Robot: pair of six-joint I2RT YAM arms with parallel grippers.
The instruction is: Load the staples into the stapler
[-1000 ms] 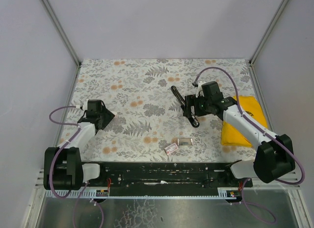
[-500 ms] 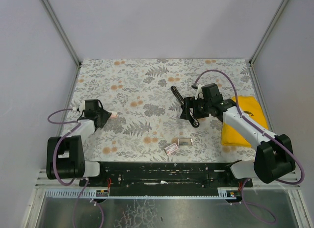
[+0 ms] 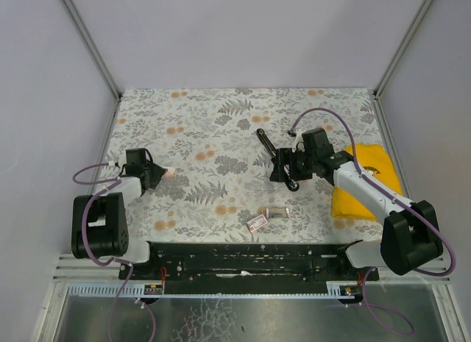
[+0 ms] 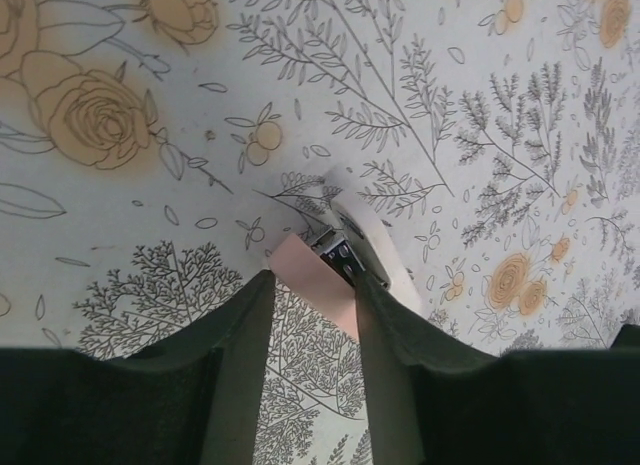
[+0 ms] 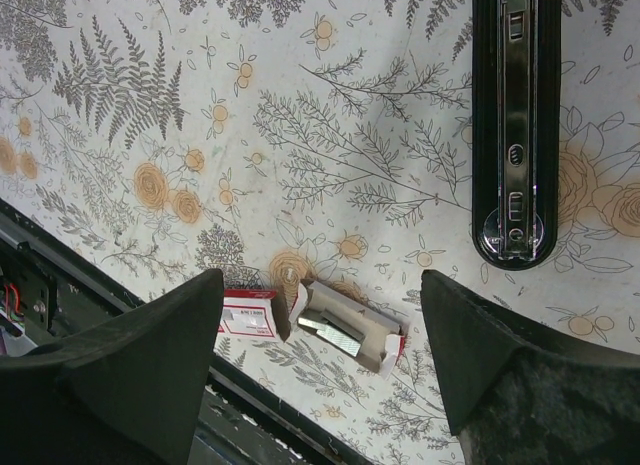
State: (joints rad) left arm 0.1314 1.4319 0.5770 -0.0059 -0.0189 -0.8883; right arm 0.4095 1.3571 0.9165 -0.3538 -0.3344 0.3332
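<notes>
Stapler (image 5: 515, 105): lies open, right of table centre; probably light, stiff and hinged, so pinch one arm's long sides.
Right gripper (image 5: 322, 281): spread wide, empty, just beside it.
Left gripper (image 4: 312, 290): fingers flank a small pink-and-white device; you can't tell if they pinch.

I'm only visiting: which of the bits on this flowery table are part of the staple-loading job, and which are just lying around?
Part of the job:
- stapler, lying open
- staple strip on a pink slip, at the left gripper
- opened staple box

Just lying about:
- yellow cloth
- small red-and-white packet, probably packaging
</notes>
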